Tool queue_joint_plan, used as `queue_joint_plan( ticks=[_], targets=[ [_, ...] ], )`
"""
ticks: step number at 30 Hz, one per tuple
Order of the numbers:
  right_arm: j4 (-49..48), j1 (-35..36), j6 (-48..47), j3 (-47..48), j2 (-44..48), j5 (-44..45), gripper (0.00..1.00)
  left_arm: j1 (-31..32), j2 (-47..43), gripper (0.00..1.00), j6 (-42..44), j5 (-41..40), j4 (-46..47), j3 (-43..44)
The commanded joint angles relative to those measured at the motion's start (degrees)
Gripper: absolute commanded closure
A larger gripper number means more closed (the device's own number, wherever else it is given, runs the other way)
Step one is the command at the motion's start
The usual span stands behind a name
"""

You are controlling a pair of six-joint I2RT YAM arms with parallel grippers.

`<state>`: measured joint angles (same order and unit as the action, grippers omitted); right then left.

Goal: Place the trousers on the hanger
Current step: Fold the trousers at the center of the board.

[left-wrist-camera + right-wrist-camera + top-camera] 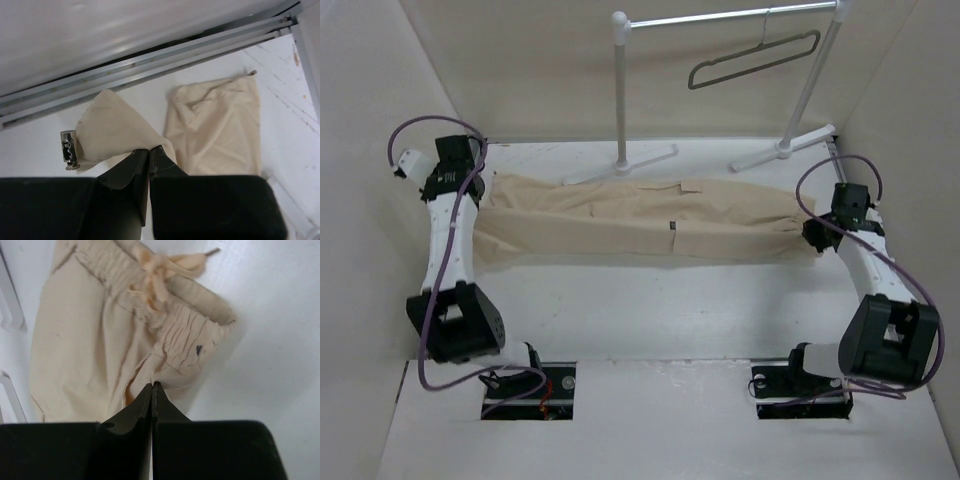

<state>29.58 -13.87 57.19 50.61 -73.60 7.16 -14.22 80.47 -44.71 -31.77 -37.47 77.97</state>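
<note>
The beige trousers [640,222] lie stretched across the table with one leg held up off it, leg ends at the left and waistband at the right. My left gripper [477,190] is shut on the edge of one leg end [117,131], fingertips pinching the cloth [149,150]. The other leg end [215,125] lies flat beside it. My right gripper [817,236] is shut on the gathered waistband [180,335], its tips together on a fold [152,385]. The grey hanger [755,60] hangs on the white rack's bar at the back right, apart from both grippers.
The white rack [620,90] stands behind the trousers, its feet [620,165] close to the cloth's far edge. A drawstring knot [160,262] sits on the waistband. A metal cord stopper [69,149] lies by the left leg end. Walls enclose the table on both sides.
</note>
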Motion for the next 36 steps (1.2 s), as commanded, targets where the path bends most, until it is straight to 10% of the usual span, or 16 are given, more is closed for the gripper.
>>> queue_joint_plan(
  ticks=[1, 12, 23, 31, 36],
  targets=[
    [-4.19, 0.02, -0.94, 9.05, -6.0, 5.68, 0.95, 0.02, 9.94, 1.0, 3.92, -6.47, 6.01, 9.79],
    [2.57, 0.81, -3.22, 41.99, -34.04, -0.82, 0.94, 0.9, 37.11, 1.0, 8.31, -3.39, 6.1, 39.6],
    [8.12, 1.96, -2.0, 68.47, -56.91, -1.88, 0.83, 0.9, 53.12, 0.9, 9.55, 2.23, 15.05, 50.95],
    [1.98, 5.73, -6.55, 56.38, -46.3, -2.15, 0.55, 2.04, 52.52, 0.52, 9.73, 11.82, 20.78, 53.6],
    [-8.55, 5.57, -7.8, 29.95, -28.38, -1.71, 0.36, 2.04, 44.71, 0.4, 11.66, 9.54, 20.42, 43.26]
  ],
)
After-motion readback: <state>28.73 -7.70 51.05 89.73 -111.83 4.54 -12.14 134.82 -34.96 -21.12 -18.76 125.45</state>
